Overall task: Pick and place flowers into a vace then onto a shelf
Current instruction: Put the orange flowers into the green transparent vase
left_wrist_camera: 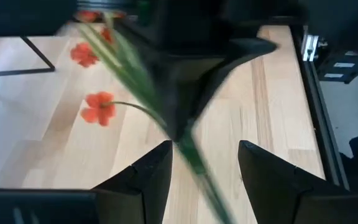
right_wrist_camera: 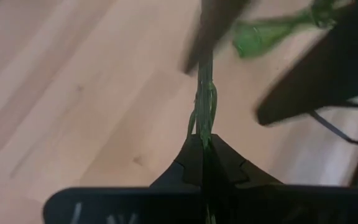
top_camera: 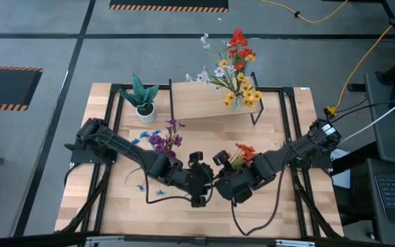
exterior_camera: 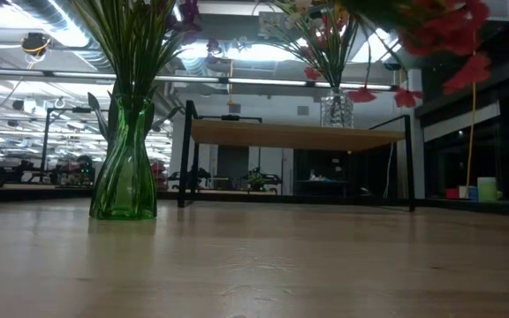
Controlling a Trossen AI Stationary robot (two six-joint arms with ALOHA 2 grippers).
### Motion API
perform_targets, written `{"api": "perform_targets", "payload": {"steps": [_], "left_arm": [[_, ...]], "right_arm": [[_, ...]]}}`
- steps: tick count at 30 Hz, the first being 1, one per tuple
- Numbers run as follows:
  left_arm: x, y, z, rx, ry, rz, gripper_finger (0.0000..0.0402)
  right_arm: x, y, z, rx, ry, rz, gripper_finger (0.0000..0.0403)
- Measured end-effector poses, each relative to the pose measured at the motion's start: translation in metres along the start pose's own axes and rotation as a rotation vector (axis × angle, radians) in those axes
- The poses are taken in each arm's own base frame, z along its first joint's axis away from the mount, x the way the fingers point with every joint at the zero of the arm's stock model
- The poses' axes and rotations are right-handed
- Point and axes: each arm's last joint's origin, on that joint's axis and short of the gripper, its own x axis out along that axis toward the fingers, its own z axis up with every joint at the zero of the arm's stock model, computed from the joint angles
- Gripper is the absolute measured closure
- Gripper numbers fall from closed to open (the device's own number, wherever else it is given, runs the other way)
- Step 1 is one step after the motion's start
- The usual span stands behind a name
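Observation:
A sprig of red-orange flowers (top_camera: 242, 152) with a green stem is in my right gripper (top_camera: 219, 180), which is shut on it at the table's middle near side. My left gripper (top_camera: 199, 184) is open just to its left, and its fingers stand on either side of the stem (left_wrist_camera: 191, 155). Whether they touch it, I cannot tell. A green glass vase (exterior_camera: 126, 168) with purple flowers (top_camera: 169, 137) stands on its base on the table. The shelf (top_camera: 214, 106) at the far side carries a clear vase of mixed flowers (top_camera: 237, 75). My right gripper pinches the sprig's green stem (right_wrist_camera: 204, 127) between its two shut fingers. The stem runs on past the fingertips (right_wrist_camera: 194, 155) toward the left gripper. The sprig is lifted clear of the table, and its red blossoms (left_wrist_camera: 98, 107) hang in the air over the wood.
A spiky green plant in a white pot (top_camera: 143, 101) stands left of the shelf. Small blue blossoms (top_camera: 142, 186) stick up from the green vase near the left arm. The shelf's black legs (exterior_camera: 186, 155) stand on the far half of the tabletop.

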Motion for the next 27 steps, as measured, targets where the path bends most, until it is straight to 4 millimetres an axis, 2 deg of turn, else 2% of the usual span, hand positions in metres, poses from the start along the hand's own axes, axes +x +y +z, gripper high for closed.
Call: {"api": "perform_targets", "payload": {"steps": [7, 17, 27], "left_arm": [[0.007, 0.015, 0.004, 0.018, 0.021, -0.003, 0.0224], [0.014, 0.038, 0.001, 0.026, 0.115, 0.043, 0.0224], [0.014, 0.040, 0.002, 0.023, 0.116, 0.046, 0.0224]], "right_arm": [[0.005, -0.014, -0.005, 0.013, 0.025, -0.016, 0.0401], [0.006, -0.019, -0.008, -0.009, 0.049, -0.016, 0.0401], [0.005, -0.020, -0.007, -0.006, 0.035, -0.020, 0.0401]]}}
